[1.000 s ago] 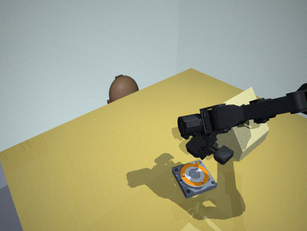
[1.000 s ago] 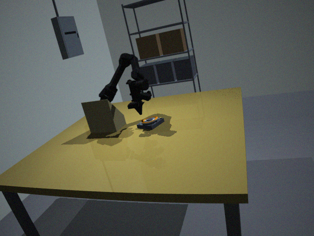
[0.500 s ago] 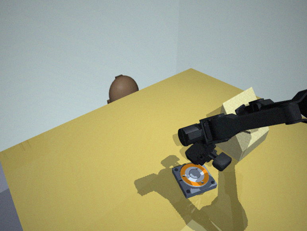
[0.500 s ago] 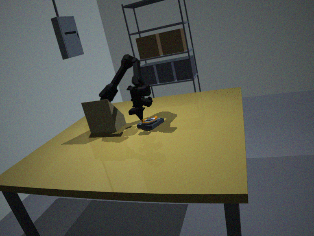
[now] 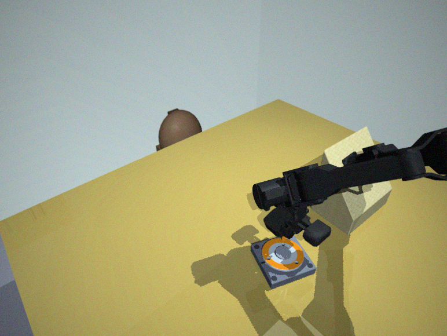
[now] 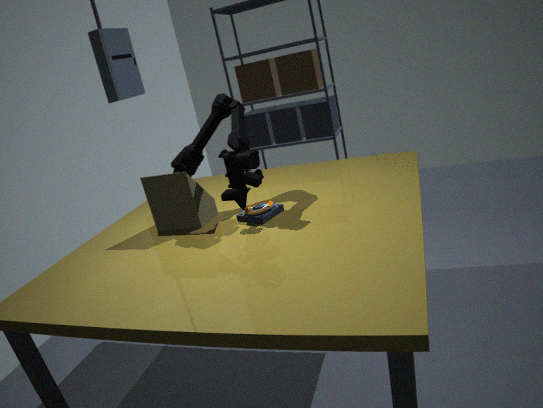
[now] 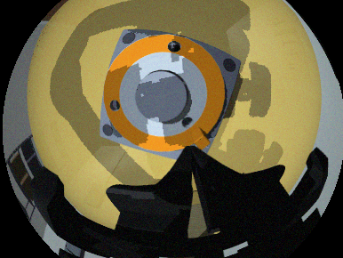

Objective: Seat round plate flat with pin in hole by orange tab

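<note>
The round plate [image 5: 289, 267] [image 6: 264, 209] [image 7: 215, 89], orange with a pale centre, sits around the post [image 5: 282, 252] [image 7: 161, 95] on the square grey base [image 5: 287, 274] [image 6: 263, 219] [image 7: 230, 80]. In the exterior view it looks tilted, with a gap under part of it. Its orange tab [image 7: 203, 141] is at the plate's edge near a base corner; a dark hole [image 7: 187, 121] lies just inward of it. I cannot make out the pin. My gripper [image 5: 287, 236] [image 6: 243, 207] [image 7: 189, 149] is shut and empty, fingertips down right beside the tab; contact cannot be told.
A large pale wedge-shaped block [image 5: 373, 205] [image 6: 169, 206] stands on the yellow table [image 5: 144, 216] [image 6: 329, 271], near the arm and away from the base. A shelf rack with boxes [image 6: 298, 72] stands behind the table, and a grey cabinet [image 6: 124, 74] hangs on the wall.
</note>
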`<control>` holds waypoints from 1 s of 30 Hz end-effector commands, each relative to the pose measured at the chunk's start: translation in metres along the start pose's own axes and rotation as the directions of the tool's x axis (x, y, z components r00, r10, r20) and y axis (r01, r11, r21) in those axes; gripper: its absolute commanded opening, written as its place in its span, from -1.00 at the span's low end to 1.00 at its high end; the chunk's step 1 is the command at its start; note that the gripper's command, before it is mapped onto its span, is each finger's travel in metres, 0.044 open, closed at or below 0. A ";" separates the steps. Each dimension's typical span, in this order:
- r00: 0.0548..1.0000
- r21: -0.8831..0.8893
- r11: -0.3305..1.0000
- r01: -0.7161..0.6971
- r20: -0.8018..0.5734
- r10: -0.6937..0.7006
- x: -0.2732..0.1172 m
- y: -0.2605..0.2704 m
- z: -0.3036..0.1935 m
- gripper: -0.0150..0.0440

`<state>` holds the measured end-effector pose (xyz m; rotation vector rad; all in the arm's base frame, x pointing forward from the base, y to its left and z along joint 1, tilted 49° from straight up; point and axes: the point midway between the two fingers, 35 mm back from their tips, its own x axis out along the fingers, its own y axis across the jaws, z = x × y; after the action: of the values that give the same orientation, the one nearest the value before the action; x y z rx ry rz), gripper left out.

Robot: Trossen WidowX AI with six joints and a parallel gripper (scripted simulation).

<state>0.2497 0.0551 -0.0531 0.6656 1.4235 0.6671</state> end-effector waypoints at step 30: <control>1.000 -0.014 1.000 0.009 0.009 -0.008 -0.003 -0.025 0.028 -0.49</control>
<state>0.2713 0.0384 -0.0693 0.6637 1.4255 0.6616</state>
